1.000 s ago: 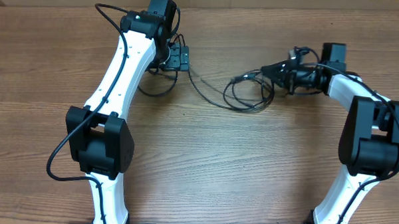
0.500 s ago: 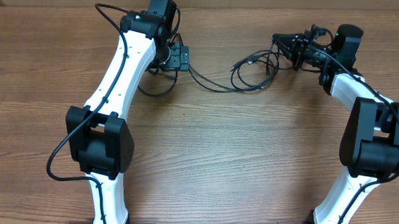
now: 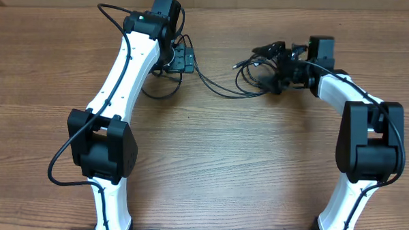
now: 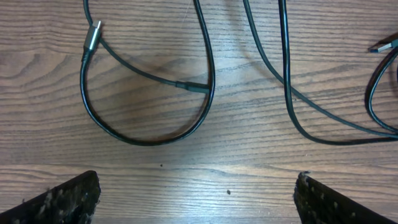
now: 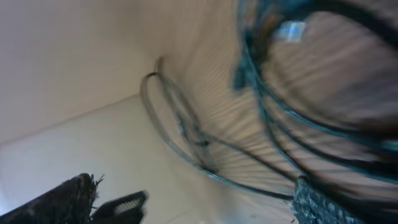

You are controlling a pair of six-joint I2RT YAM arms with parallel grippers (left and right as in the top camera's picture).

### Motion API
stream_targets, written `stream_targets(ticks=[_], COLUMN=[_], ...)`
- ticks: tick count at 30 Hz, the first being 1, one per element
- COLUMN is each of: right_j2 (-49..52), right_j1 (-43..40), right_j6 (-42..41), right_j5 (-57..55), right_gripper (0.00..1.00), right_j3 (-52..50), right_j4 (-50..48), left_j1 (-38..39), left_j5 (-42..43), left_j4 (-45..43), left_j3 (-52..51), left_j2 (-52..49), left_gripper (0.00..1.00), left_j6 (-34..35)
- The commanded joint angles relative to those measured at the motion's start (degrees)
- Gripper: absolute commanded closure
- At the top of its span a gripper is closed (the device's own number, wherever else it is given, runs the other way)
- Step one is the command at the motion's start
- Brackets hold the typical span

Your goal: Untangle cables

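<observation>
Left pincer (image 4: pixel 198 193) stands apart above looped cables (image 4: pixel 149 142). Right pincer (image 5: pixel 193 200), at one o'clock on the table (image 3: pixel 209 163), seems apart too, though its view is smeared and any contact is unclear.

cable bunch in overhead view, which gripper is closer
right. the right gripper is right beside the cable bunch; the left gripper hovers farther off, over another loop.
</observation>
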State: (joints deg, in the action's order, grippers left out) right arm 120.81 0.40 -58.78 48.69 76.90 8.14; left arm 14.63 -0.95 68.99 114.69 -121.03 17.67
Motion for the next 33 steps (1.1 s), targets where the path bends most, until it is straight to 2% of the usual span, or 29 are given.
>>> stream_targets(ticks=[1, 4, 8, 10, 16, 20, 24, 27, 33], right_j2=[-1.9, -3.7, -7.9, -9.7, -9.9, -9.9, -9.9, -9.9, -9.6], right_j1=[-0.3, -0.3, 0.0, 0.3, 0.3, 0.3, 0.3, 0.3, 2.8], right_j6=[3.8, 5.2, 11.2, 16.8, 21.9, 21.8, 21.1, 16.8, 10.1], right_j5=[-3.0, -0.6, -5.3, -6.1, -11.3, -14.0, -23.0, -31.8, -39.1], right_gripper=[0.0, 0.0, 0.0, 0.0, 0.0, 0.0, 0.0, 0.0, 0.0], right_j3=[0.4, 0.4, 0.4, 0.4, 0.4, 0.4, 0.4, 0.3, 0.3], right_j4=[0.6, 2.4, 13.3, 20.3, 32.2, 34.9, 37.4, 39.1, 38.9], left_j1=[0.1, 0.1, 0.1, 0.1, 0.1, 0.1, 0.1, 0.1, 0.1], left_j5=[-0.5, -0.5, -0.5, -0.5, -0.5, -0.5, -0.5, -0.5, -0.5], left_j4=[0.0, 0.0, 0.0, 0.0, 0.0, 0.0, 0.0, 0.0, 0.0], left_j3=[0.3, 0.3, 0.3, 0.3, 0.3, 0.3, 0.3, 0.3, 0.3], left_j2=[0.0, 0.0, 0.0, 0.0, 0.0, 0.0, 0.0, 0.0, 0.0], left_gripper=[0.0, 0.01, 0.0, 0.0, 0.0, 0.0, 0.01, 0.0, 0.0], left_j6=[0.6, 0.5, 0.5, 0.6, 0.6, 0.5, 0.5, 0.5, 0.5])
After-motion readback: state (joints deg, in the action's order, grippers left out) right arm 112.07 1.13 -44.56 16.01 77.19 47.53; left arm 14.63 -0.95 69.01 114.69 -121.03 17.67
